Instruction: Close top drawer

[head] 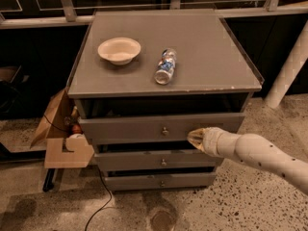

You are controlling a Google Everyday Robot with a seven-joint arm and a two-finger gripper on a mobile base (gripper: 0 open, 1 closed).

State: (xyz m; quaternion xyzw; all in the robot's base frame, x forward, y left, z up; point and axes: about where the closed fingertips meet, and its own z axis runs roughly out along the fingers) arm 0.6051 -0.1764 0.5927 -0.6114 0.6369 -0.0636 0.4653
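The top drawer [144, 127] is a wide grey drawer with a small round metal knob [164, 130] at its centre. It stands pulled out a little from the grey cabinet [159, 32], with a dark gap above its front. My gripper [195, 138] comes in from the lower right on a white arm [260, 153]. Its tip rests against the drawer front, just right of the knob.
A white bowl [119, 50] and a drink can [165, 66] lying on its side sit on the cabinet top. Two lower drawers [161, 161] sit below. A cardboard box [62, 138] stands at the left. A cable [103, 196] lies on the speckled floor. A white pole [288, 66] stands at the right.
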